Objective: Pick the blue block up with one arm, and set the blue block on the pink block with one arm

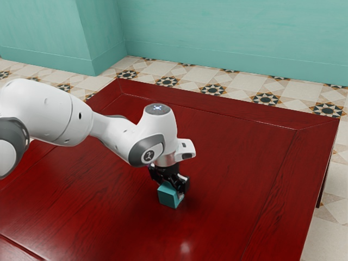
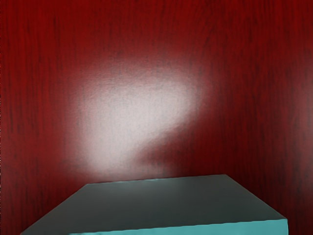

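Your gripper (image 1: 173, 187) is down at the middle of the worktop (image 1: 261, 179), and the block (image 1: 169, 199) sits between its fingers. The block renders more teal than blue. From the exterior view the fingers press against two opposite sides of its upper part, so I read the gripper as clenched on the block, with the lower half of the block showing below the fingertips. In the wrist view the block's top face (image 2: 161, 205) lies right under the hand, with bare red wood and a pale glare patch beyond it.

Its underside looks to be on the worktop or barely off it; I cannot tell which. You are therefore at the pick-up step: the grasp looks made, and the lift is not yet clearly begun.

The next move calls for a straight rise, high enough that the block will pass over the top of the pink block. Keep the hand vertical as you rise. The block seems turned slightly askew to the worktop's edges, so check that it does not twist between the pads.

After that comes the carry to the pink block, then a slow descent until the two faces meet squarely. Let go only once the block rests there.
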